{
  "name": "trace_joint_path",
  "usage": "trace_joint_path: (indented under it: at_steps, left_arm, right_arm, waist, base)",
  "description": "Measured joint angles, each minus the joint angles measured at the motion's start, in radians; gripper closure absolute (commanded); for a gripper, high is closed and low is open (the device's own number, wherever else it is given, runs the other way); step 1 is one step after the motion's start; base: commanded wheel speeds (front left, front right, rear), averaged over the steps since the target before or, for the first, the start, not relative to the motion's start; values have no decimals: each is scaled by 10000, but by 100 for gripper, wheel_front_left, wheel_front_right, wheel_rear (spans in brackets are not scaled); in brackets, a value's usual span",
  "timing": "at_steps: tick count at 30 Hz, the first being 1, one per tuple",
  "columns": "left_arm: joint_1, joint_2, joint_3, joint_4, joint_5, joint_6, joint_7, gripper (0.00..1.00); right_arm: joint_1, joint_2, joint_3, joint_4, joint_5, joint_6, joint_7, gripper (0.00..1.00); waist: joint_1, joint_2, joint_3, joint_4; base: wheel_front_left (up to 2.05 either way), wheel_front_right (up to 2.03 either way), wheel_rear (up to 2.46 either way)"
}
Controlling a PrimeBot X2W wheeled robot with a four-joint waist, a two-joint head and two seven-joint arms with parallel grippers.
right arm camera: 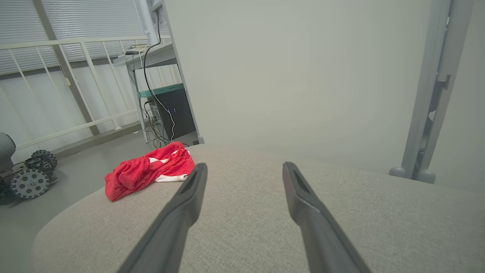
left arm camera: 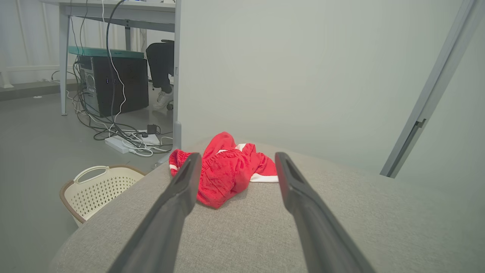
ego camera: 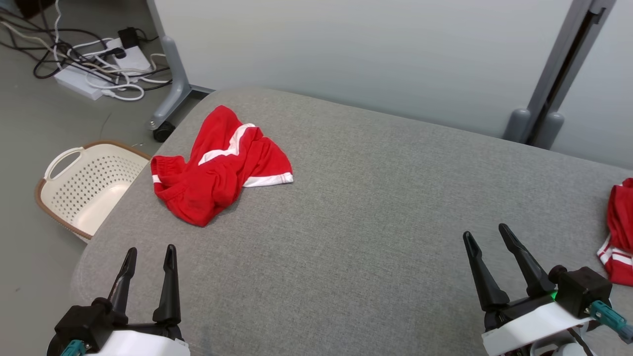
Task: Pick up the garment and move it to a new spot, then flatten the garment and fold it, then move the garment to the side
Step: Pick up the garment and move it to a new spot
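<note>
The crumpled red garment (ego camera: 217, 165) is seen near the far left corner of the grey padded surface (ego camera: 376, 207), while the left gripper (ego camera: 151, 250) and right gripper (ego camera: 486, 230) are held spread, empty.

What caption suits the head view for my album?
Open left gripper and right gripper hover above a grey padded surface, a crumpled red garment lying ahead.

Grey fabric-covered surface (ego camera: 376, 207), crumpled red garment (ego camera: 217, 165) at its far left, second red garment (ego camera: 620, 232) at right edge
</note>
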Motion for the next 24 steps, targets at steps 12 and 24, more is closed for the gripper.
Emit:
trace_joint_path:
  at_steps: [12, 24]
  left_arm:
    - [-225, 295, 157, -35, -2, -33, 54, 0]
    - [-2981, 2368, 583, 556, -907, -272, 2669, 0]
  right_arm:
    - [-221, -50, 374, 79, 98, 0, 0, 0]
    - [-862, -184, 564, 90, 111, 0, 0, 0]
  waist:
    - [0, 0, 187, 41]
    - [0, 0, 968, -913]
  base:
    - [0, 0, 0]
    - [0, 0, 0]
